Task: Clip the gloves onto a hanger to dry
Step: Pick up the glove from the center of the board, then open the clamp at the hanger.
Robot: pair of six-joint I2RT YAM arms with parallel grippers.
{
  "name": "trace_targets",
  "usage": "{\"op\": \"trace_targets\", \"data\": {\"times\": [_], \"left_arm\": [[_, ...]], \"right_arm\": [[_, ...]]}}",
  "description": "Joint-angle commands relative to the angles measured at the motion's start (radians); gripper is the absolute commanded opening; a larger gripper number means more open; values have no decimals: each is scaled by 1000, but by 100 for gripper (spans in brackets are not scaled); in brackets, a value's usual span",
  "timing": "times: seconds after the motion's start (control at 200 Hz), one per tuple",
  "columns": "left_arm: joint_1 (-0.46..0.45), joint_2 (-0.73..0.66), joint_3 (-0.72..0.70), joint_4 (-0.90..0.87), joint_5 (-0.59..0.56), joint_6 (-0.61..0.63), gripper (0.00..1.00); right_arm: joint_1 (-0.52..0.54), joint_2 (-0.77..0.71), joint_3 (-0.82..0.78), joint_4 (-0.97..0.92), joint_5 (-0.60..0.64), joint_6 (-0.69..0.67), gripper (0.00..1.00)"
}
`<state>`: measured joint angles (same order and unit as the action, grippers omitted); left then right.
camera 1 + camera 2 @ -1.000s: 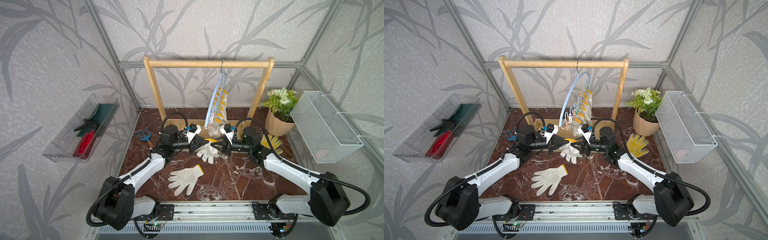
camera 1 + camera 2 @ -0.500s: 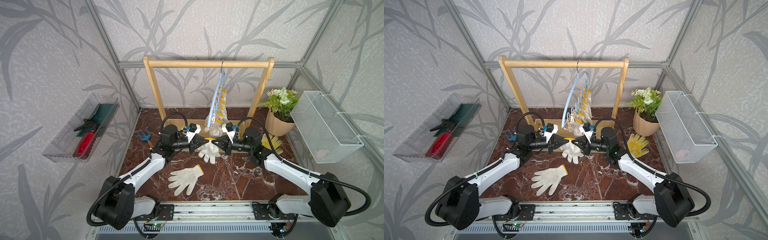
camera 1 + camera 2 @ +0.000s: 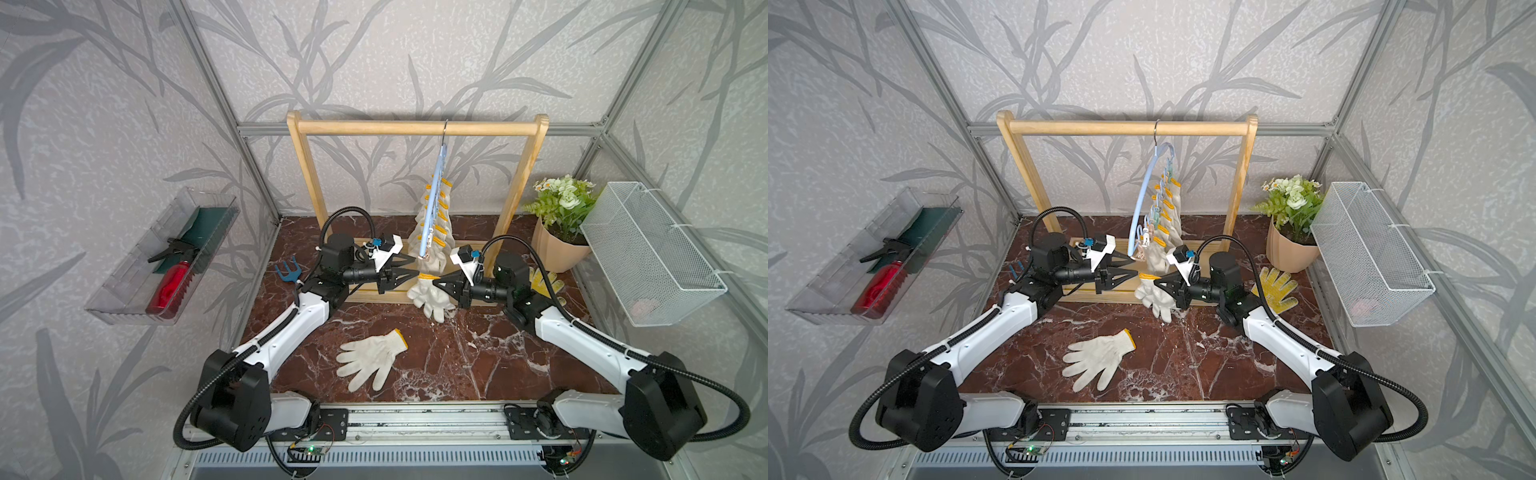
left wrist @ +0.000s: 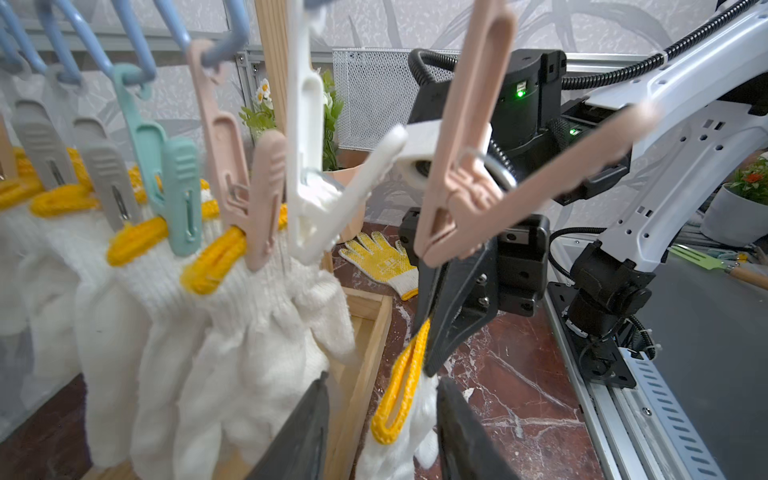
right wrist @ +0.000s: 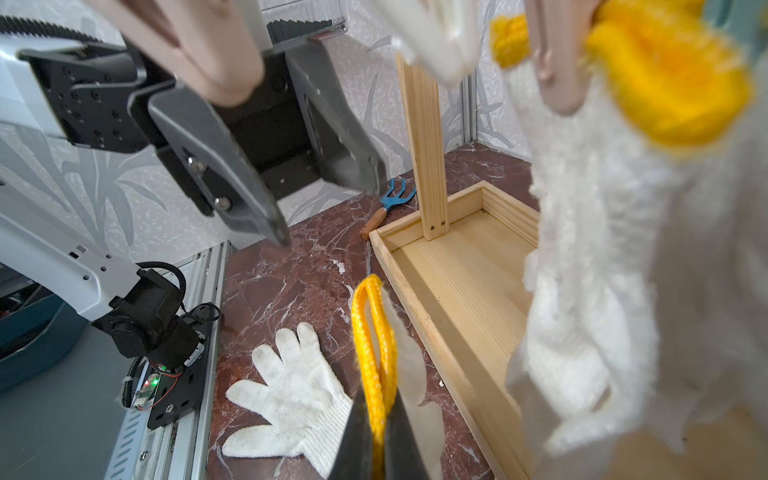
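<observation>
The right gripper is pinched tight on the yellow cuff of the held glove, which hangs just beneath the low end of the hanger. The left gripper stands empty with its jaws partly spread, close beside the free pink clip. The step in hand looks to be opening that clip and feeding the cuff in. To do it well, the left gripper should probably squeeze the clip's upper tails squarely, so the clip does not twist or swing away on its loop. It should then hold the clip wide while the right gripper lifts the cuff straight up into the mouth, deep enough that both layers of the trim are caught. The right gripper should let go only once the clip has bitten. The hanger hangs by its hook from the wooden rack and would likely swing, so slow, small moves seem wise. A loose glove lies on the desk.
</observation>
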<state>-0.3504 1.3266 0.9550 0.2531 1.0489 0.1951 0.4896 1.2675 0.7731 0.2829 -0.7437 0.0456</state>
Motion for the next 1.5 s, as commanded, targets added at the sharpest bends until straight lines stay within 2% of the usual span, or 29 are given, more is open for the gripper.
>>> {"op": "trace_targets", "data": {"times": [0.0, 0.225, 0.465, 0.635, 0.805, 0.9, 1.075, 1.335, 1.495], "left_arm": [[22, 25, 57, -51, 29, 81, 42], [28, 106, 160, -93, 91, 100, 41], [13, 141, 190, -32, 162, 23, 38], [-12, 130, 199, -37, 163, 24, 38], [-38, 123, 204, -37, 135, 45, 38], [-52, 140, 215, -27, 78, 52, 42], [-78, 141, 219, -14, 47, 65, 43], [-121, 144, 220, 80, -59, 47, 44], [-138, 152, 216, 158, -62, 1, 45]], "right_arm": [[-5, -27, 38, -39, -21, -38, 0], [-5, -16, 43, -32, -20, -37, 0], [-9, -7, 49, -32, 8, -46, 0], [-12, -23, 55, -64, 109, -60, 0], [-34, -79, 46, -110, 208, -72, 0], [-39, -115, 43, -128, 256, -70, 0], [-39, -233, 32, -146, 388, -48, 0], [-39, -293, 69, -217, 403, -59, 0], [-38, -299, 71, -193, 393, -34, 0]]}}
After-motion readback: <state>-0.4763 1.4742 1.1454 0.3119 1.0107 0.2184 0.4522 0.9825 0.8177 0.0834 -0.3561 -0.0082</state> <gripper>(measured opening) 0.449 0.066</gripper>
